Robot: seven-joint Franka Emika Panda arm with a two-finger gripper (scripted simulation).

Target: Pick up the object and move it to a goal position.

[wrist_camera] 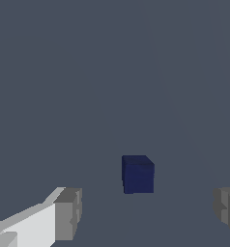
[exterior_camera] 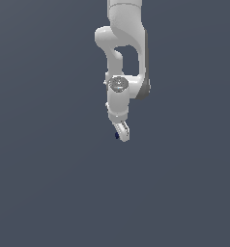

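The object [wrist_camera: 137,174] shows in the wrist view as a small dark navy-blue cube lying on the grey surface. It sits between and slightly beyond my two grey fingertips [wrist_camera: 68,213], touching neither one. My gripper [wrist_camera: 148,212] is open with a wide gap and nothing held. In the exterior view the white arm hangs down from above, and the gripper [exterior_camera: 122,135] is low over the surface. The object [exterior_camera: 116,135] appears there only as a tiny dark speck at the exterior view's left side of the fingers.
A plain dark grey surface [exterior_camera: 49,193] fills both views. No other objects, containers or edges show around the arm.
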